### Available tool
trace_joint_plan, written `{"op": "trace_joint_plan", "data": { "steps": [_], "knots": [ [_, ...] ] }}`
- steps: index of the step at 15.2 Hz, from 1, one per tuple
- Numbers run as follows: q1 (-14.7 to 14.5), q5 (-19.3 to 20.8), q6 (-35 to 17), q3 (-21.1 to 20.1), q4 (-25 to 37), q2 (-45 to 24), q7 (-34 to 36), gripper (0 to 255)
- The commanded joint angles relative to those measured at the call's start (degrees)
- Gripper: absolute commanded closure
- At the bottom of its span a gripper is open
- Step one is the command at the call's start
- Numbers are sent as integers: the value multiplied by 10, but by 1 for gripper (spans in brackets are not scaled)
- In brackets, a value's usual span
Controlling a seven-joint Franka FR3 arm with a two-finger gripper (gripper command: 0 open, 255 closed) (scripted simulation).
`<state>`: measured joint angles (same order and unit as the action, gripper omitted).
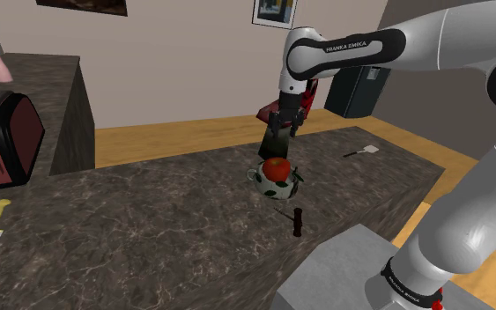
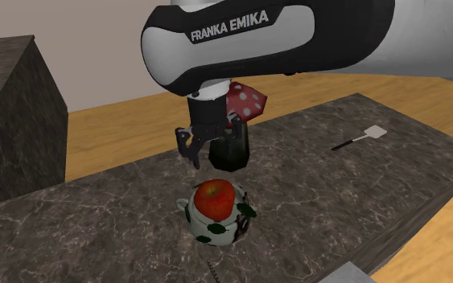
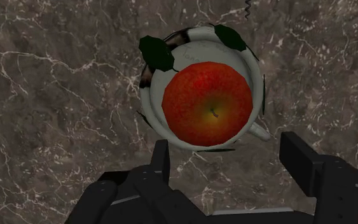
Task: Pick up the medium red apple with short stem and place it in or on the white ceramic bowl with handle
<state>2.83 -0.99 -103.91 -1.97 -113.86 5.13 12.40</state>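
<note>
The red apple [image 1: 277,167] [image 2: 215,198] [image 3: 207,102] rests inside the white bowl [image 1: 274,186] [image 2: 203,227] [image 3: 154,105], which has dark green patches and a small handle, on the dark marble counter. My black gripper [image 1: 287,123] [image 2: 212,146] [image 3: 228,156] hangs open straight above the apple, clear of it. In the wrist view both fingers [image 3: 160,158] stand apart with only counter and the bowl's rim between them, and nothing is held.
A dark vase with a red dotted top [image 2: 240,120] stands just behind the bowl. A small dark corkscrew [image 1: 297,221] lies near the counter's front edge, a white spatula [image 1: 362,151] [image 2: 362,137] further back. A red toaster [image 1: 3,138] sits at the shoulder view's left.
</note>
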Motion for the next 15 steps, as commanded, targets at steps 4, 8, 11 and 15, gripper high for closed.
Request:
{"op": "trace_joint_plan", "data": {
  "steps": [4,8,11,15],
  "knots": [
    [0,0,19,0,19,0,0,0],
    [0,0,73,1,76,-3,0,0],
    [0,0,73,1,76,-3,0,0],
    [0,0,73,1,76,-3,0,0]
  ]
}}
